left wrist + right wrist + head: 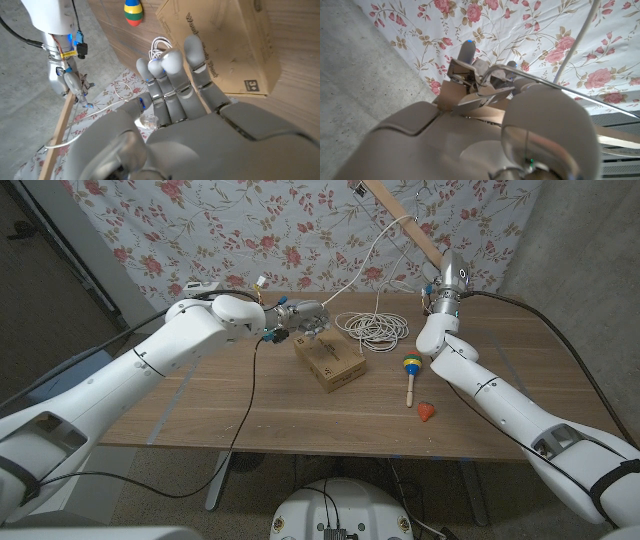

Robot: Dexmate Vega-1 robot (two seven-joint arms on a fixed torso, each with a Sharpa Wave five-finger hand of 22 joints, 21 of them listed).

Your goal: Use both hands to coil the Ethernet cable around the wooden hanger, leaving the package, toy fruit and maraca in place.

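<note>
Right hand high in the upper right of the head view, fingers closed around the wooden hanger, bar slanting up toward the top edge. Metal hook seen just past the fingers in the right wrist view.

Ethernet cable mostly in a loose white pile on the worktop, upper centre, beside the package. One strand rising from near the left hand up to the hanger.

Left hand just above the package's far corner, fingers curled closed side by side. Something small and clear near the thumb, perhaps the plug; cannot tell whether pinched or merely close.

Judged step: early in the winding, most of the cable not yet on the bar.

To do it well:
- Hold the hanger steady and level enough that turns do not slide off the end.
- Feed with light tension from the left hand, laying each turn beside the last.
- Draw slack from the top of the pile, lifting upward rather than dragging sideways, since the package sits next to it.
- Stay well away from the maraca and toy fruit, lower right of the pile.
</note>
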